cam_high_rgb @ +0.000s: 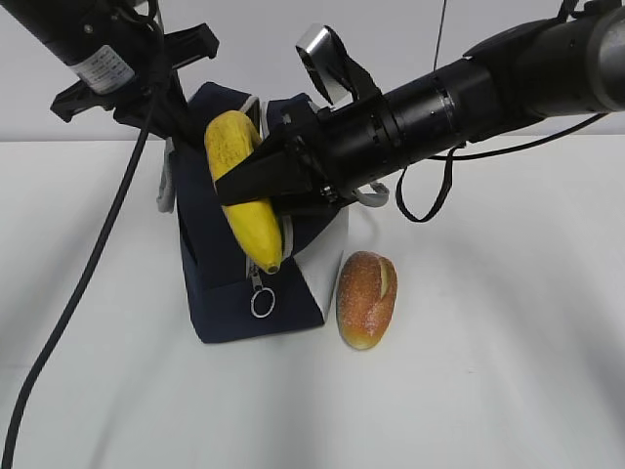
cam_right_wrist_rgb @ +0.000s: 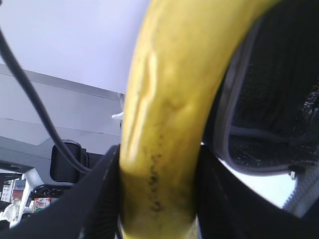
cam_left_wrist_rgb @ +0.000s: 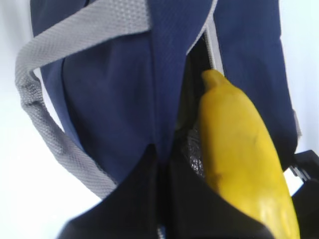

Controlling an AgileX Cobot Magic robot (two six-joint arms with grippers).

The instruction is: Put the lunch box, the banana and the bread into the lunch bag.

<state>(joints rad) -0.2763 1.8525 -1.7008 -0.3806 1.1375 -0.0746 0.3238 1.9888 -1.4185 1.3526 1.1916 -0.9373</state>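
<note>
Right pincer (cam_high_rgb: 256,188) pinches the ripe yellow curved banana (cam_high_rgb: 239,186) mid-length, just above the navy fabric lunch bag's (cam_high_rgb: 220,293) opening; soft fruit bruises, so grip gently.

What we count on the bench

We see one banana (cam_high_rgb: 241,186), one bread roll (cam_high_rgb: 366,299), one blue bag (cam_high_rgb: 225,293) and two robot arms.

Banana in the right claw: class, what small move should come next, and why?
Probably ease the banana further into the lunch bag's opening before letting go. The right claw grips it mid-length, one end at the bag's mouth, most of it outside; the left claw holds the bag fabric.
</note>
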